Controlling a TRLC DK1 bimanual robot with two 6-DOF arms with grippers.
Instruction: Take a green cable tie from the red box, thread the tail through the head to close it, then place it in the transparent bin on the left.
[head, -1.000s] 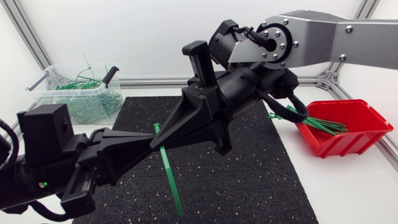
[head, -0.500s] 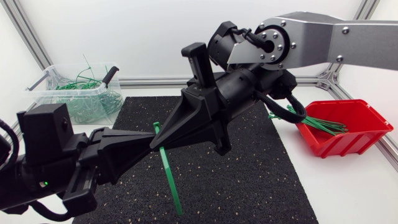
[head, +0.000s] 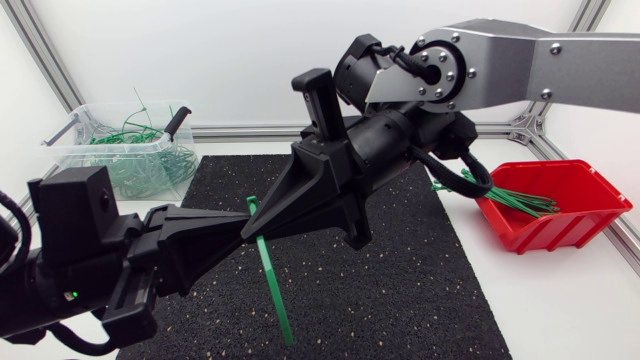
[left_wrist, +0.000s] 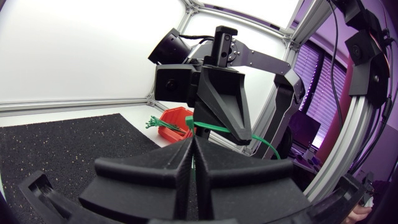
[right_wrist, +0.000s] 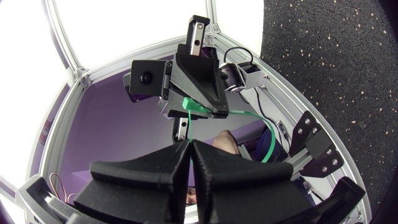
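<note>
A white table (head: 565, 310) bears a black mat (head: 400, 285), transparent bin (head: 68, 150), red box (head: 560, 233)

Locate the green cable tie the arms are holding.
Head view, mid-table: the cable tie is pinched between left gripper and right gripper, tail hanging over the black mat.

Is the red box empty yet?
Not empty: a bundle of green cable ties lies in the red box, ends poking over its rim.
</note>
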